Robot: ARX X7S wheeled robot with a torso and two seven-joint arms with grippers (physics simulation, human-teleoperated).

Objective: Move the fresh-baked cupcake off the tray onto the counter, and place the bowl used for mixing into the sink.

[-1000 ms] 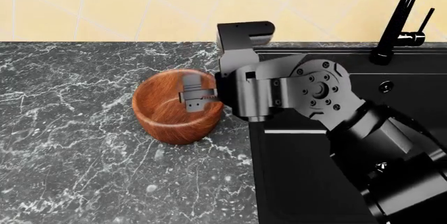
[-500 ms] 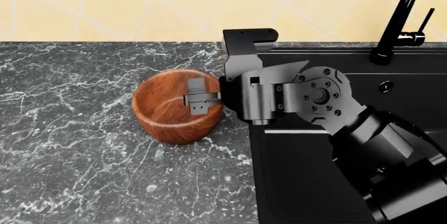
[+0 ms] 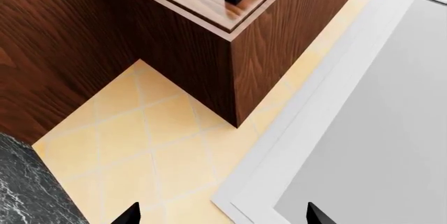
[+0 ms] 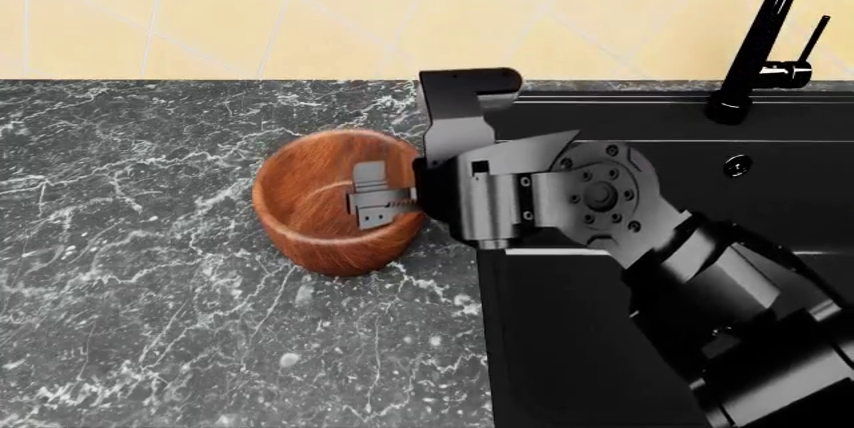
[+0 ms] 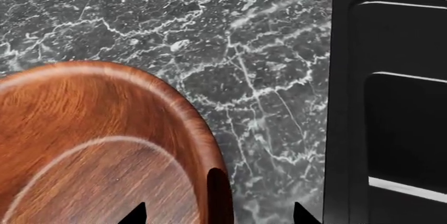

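The reddish-brown wooden bowl (image 4: 327,210) stands upright on the dark marble counter (image 4: 134,278), just left of the black sink (image 4: 747,138). My right gripper (image 4: 399,198) straddles the bowl's right wall, one finger (image 4: 371,193) inside it and the other hidden outside. In the right wrist view the bowl's rim (image 5: 209,145) runs between the tips of the right gripper (image 5: 218,216), which are wide apart and open. My left gripper (image 3: 222,216) is open in the air, holding nothing. The cupcake and the tray are out of view.
A black faucet (image 4: 767,28) rises at the sink's back right. Yellow tiled wall lies behind the counter. The left wrist view shows a wooden cabinet (image 3: 279,30), yellow wall tiles (image 3: 160,150), a white panel (image 3: 377,130) and a corner of counter (image 3: 24,187).
My right wrist has sunk a little and shifted slightly left, so the inner finger sits lower in the bowl. The bowl has not moved.
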